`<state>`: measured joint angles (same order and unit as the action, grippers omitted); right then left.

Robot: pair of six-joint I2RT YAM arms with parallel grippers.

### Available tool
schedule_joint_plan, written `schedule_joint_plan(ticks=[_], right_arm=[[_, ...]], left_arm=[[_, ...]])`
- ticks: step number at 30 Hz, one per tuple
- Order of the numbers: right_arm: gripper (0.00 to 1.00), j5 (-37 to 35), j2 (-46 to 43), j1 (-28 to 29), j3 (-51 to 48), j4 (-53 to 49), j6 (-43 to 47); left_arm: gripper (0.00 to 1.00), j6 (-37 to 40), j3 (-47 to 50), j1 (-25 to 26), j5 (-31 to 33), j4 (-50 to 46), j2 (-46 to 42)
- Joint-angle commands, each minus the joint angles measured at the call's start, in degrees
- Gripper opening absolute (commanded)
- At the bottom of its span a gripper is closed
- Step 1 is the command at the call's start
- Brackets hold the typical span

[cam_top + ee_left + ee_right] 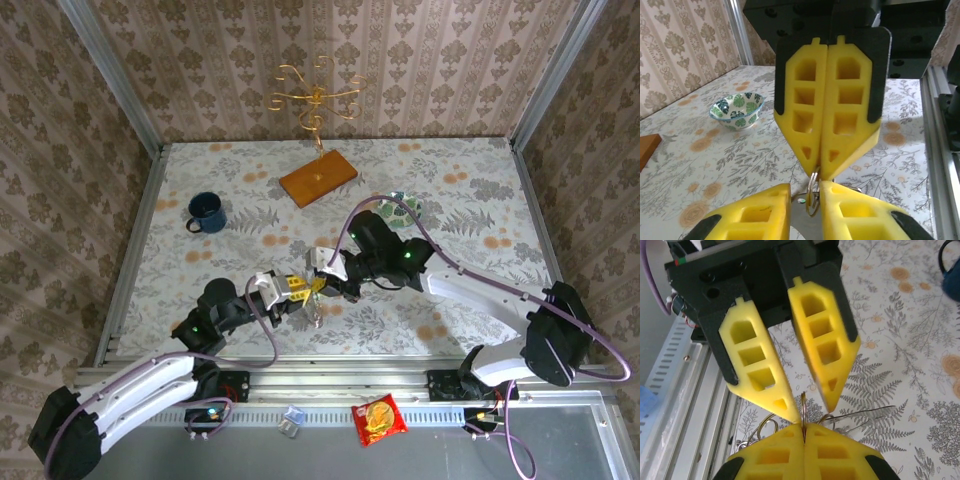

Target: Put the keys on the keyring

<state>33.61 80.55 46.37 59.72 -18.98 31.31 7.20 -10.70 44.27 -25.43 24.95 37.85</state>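
A dark blue enamel mug is recorded upright on the left part of the floral-printed tablecloth, its handle turned leftward. A rectangular brown wooden base is noted at the far centre, set askew, with a gold wire ornamental stand rising from it. A small white bowl with a green leaf pattern is observed right of the base, well apart from the mug. On the grey ledge at the near edge, a red and orange snack packet is found lying flat. A small pale plastic item is noted near it, too small to be identified.
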Motion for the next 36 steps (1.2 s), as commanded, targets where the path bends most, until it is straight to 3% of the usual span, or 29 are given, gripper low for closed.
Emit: schedule_joint_plan(ticks=[1, 8, 19, 22, 28, 31, 36], right_arm=[[0.00, -0.50, 1.82, 0.93, 3.71, -7.07, 4.27], [0.00, -2.12, 3.77, 2.45, 6.87, -8.80, 5.71], [0.00, 0.53, 3.42, 2.94, 9.23, -7.81, 3.88], [0.01, 0.74, 2.69, 2.92, 8.45, -6.51, 2.63], [0.23, 3.62, -2.79, -1.49, 0.33, 3.90, -5.61], [0.29, 4.23, -4.48, -2.57, -3.13, 7.12, -7.39], [0.31, 4.45, -4.24, -2.59, -4.75, 8.04, -8.17]], left_arm=[[0.23, 1.74, -2.77, 0.20, 2.99, -5.37, -0.43], [0.12, 3.28, -4.75, 0.46, 1.50, -7.78, 1.72], [0.14, 5.32, -7.56, 0.51, -0.65, -12.12, 3.37], [0.00, 5.50, -7.59, 0.63, -1.59, -12.15, 3.41], [0.00, 2.89, -4.95, 0.60, -1.13, -6.55, 1.24], [0.00, 0.43, -2.92, 0.61, -0.94, -1.25, 0.41], [0.00, -1.35, -1.53, 0.63, -1.62, 3.12, -0.05]])
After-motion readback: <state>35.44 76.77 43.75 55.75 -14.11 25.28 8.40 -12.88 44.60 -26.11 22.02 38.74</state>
